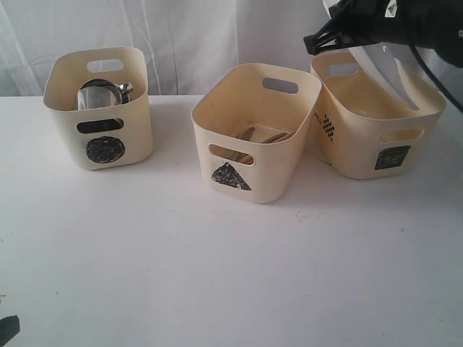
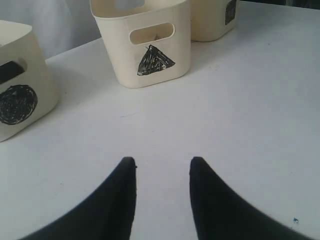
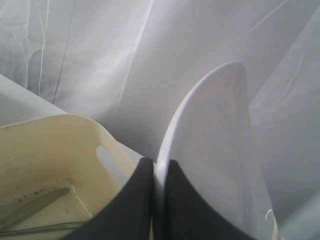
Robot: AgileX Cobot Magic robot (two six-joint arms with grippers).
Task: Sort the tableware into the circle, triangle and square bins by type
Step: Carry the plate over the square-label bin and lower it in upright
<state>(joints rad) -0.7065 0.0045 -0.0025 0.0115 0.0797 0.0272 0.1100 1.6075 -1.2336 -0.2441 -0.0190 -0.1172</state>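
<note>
R gripper (image 3: 156,162) clamped on edge of white plate (image 3: 215,150), plate tilted over square bin (image 1: 358,148), upper right of ext. frame. L gripper (image 2: 162,161) apart, empty, above table (image 2: 235,115). Triangle bin (image 1: 253,170) centre, circle bin (image 1: 134,141) upper left.

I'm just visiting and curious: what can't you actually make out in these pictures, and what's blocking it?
Circle bin contents: exterior view, its wall hides the lower parts of the metal items.
Triangle bin cutlery: exterior view, wall hides most; pieces too small to name.
Square bin floor: exterior view, the held white plate covers part.
Left wrist view: frame edges cut off the bins' insides.
</note>
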